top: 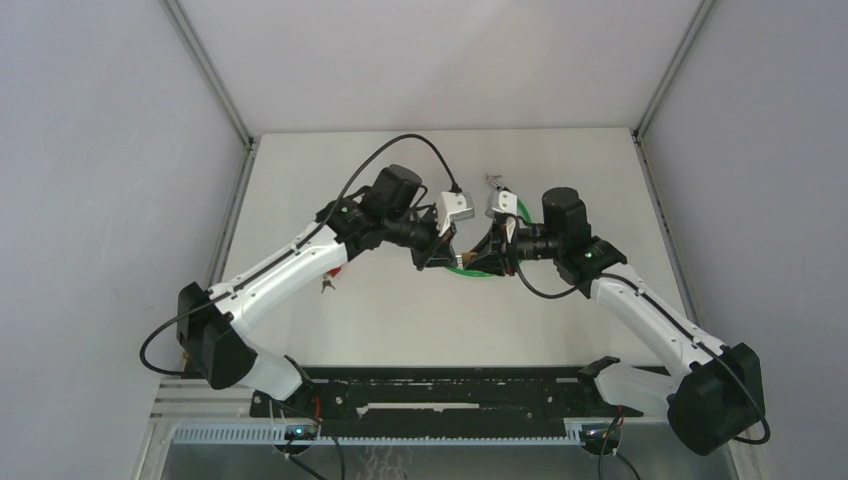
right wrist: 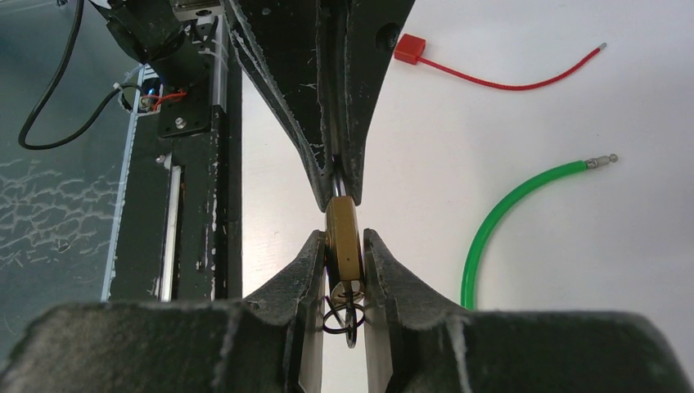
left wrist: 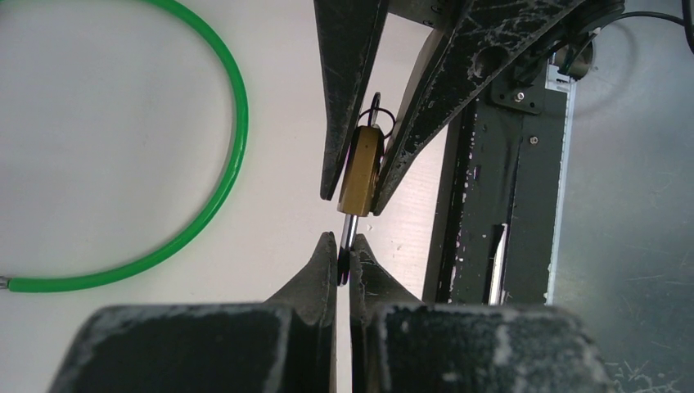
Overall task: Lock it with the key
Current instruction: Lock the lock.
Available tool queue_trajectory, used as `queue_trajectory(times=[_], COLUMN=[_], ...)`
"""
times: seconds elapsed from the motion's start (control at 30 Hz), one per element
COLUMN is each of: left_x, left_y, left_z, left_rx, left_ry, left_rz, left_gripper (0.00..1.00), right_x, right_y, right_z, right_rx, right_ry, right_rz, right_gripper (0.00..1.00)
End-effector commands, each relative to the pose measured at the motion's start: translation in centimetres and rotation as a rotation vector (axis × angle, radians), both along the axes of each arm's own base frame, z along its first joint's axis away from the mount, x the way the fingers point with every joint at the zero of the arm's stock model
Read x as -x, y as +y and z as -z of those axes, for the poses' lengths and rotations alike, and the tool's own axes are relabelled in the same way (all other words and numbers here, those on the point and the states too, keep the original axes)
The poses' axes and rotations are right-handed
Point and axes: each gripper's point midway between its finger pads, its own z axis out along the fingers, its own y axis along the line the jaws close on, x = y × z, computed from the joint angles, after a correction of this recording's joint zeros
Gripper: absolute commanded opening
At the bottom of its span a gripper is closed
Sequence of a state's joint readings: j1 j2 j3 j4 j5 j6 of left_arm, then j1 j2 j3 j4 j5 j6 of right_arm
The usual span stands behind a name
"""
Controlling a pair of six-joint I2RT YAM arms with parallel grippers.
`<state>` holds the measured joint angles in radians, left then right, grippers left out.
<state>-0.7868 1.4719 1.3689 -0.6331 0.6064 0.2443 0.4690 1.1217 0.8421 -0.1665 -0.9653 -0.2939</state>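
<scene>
Rounded brass padlock (right wrist: 343,237) tight between scuffed black right fingers (right wrist: 307,270), thin steel shackle (left wrist: 349,229) between closed left fingers (left wrist: 315,274)

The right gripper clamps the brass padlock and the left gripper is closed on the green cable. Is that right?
No. The left gripper is closed on the metal bar of the padlock, not the green cable, which lies loose on the table; the left wrist view shows it. The right gripper does clamp the padlock.
</scene>
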Motion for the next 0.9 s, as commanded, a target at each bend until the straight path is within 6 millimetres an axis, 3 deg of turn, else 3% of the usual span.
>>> queue_trajectory(times=[0.0, 0.23, 0.6, 0.87], left_x=[-0.1, 0.4, 3.1, 4.0], left_y=[-5.8, -6.2, -6.2, -6.1], left_z=[-9.0, -9.1, -9.8, -9.6], left_rx=[0.332, 0.342, 0.334, 0.305], left_ry=[-0.153, -0.133, -0.128, -0.151], left_rz=[0.127, 0.154, 0.301, 0.367], left_gripper=[0.0, 0.01, 0.01, 0.0], right_x=[1.3, 1.1, 3.5, 3.8], right_y=[2.1, 1.6, 2.1, 2.4], right_z=[-4.9, -5.3, -4.8, -4.3], right_rx=[-0.142, -0.151, -0.12, -0.094], right_ry=[-0.152, -0.166, -0.207, -0.229], right_rz=[-0.126, -0.121, -0.243, -0.259], right_gripper=[0.0, 0.0, 0.0, 0.0])
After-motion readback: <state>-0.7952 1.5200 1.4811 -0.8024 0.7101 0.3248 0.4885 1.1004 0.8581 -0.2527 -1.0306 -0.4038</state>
